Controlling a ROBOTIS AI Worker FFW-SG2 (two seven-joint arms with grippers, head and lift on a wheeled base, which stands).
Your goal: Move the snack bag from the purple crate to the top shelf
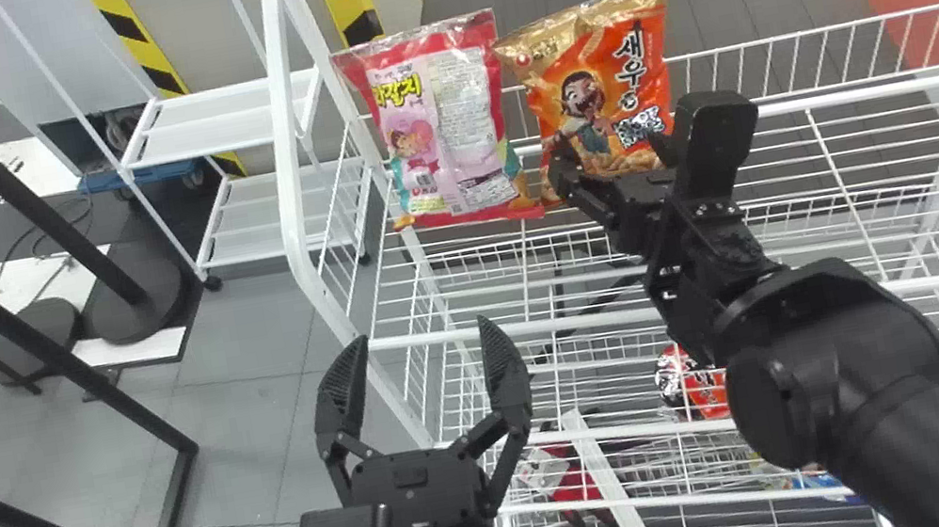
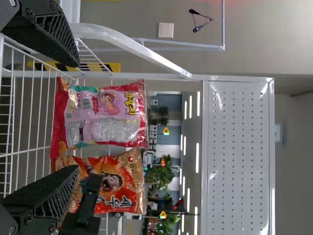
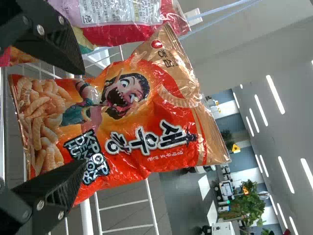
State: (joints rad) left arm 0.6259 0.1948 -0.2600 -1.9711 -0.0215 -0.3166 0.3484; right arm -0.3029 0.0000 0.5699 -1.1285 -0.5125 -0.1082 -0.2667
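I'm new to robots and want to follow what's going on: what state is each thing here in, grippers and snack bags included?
Left gripper: open, with nothing between its fingers
Right gripper: open, fingers apart on either side of the orange snack bag
Orange snack bag: closed, upright, front showing
Pink snack bag: closed, upright, back showing
Top shelf: holding both bags

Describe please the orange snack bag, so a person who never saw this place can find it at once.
Find the white wire rack, then the left part of its top shelf, seen from the head view. Two snack bags stand there side by side, and the orange bag is the right one. Its gold top and shrimp-like snack picture separate it from the pink, red-edged bag.
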